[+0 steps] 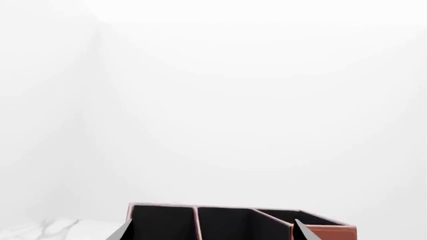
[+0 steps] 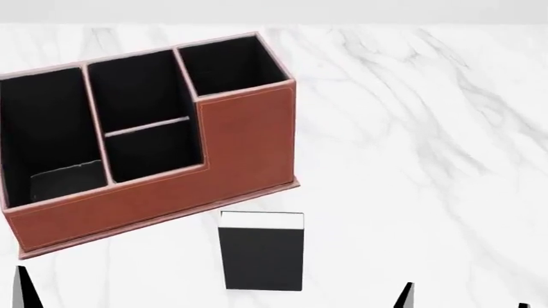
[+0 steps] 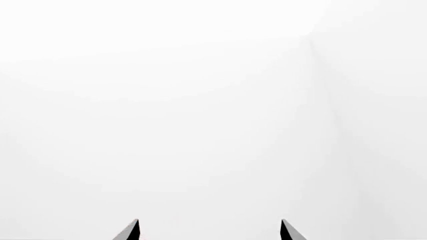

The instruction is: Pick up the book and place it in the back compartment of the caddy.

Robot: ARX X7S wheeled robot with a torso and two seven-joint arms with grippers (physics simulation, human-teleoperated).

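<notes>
The book [image 2: 261,251] is black with a white page edge on top and stands on the marble table just in front of the caddy [image 2: 244,138], a reddish-brown organiser with black lining. The back compartment [image 2: 154,153] is the pocket behind the small square front one, and it holds nothing. In the left wrist view the caddy [image 1: 327,233] fills the low edge. My left gripper [image 1: 213,235] is open and empty, level with the caddy's rim. My right gripper [image 3: 209,232] is open and empty, facing bare wall. In the head view its fingertips [image 2: 404,296] show right of the book.
The white marble table [image 2: 411,128] stretches right of the caddy. The caddy's tall square pocket [image 2: 231,64] is at its right end and the long pocket [image 2: 43,128] at its left, with a dark grey patch [image 2: 64,179] on its floor. One left fingertip [image 2: 24,290] shows at the bottom-left corner.
</notes>
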